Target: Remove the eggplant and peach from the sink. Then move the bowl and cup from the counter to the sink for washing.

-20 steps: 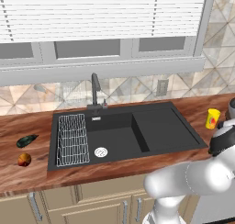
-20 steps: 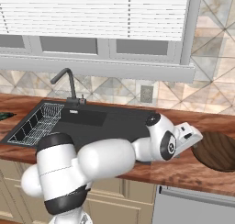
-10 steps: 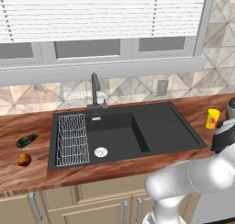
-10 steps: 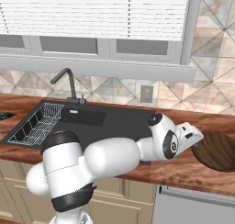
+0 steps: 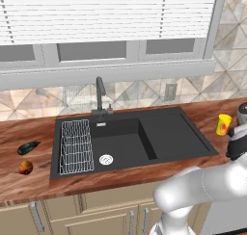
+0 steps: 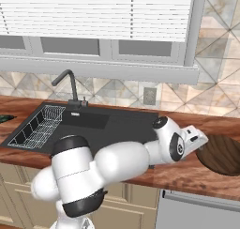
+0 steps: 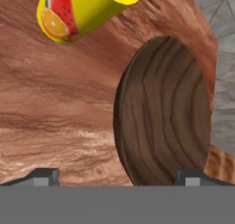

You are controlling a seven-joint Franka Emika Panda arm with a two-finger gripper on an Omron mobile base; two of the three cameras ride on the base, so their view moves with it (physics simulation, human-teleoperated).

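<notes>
Hand view: claw (image 7: 117,175) spread wide above the wooden surface (image 7: 55,108), its tips either side of the bowl's (image 7: 165,108) near rim; cup (image 7: 75,12) stands just beyond

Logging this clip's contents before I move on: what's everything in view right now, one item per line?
eggplant: one, dark green, counter left of sink.
peach: one, orange-red, counter left of sink, nearer than the eggplant.
sink: one, black, set in counter.
rack: one, wire, left part of basin.
faucet: one, dark, behind basin.
cup: one, yellow, counter right of sink.
bowl: one, brown wood, counter right of sink.
outlet: one, grey, backsplash.
hand: one, open, above the bowl.
</notes>
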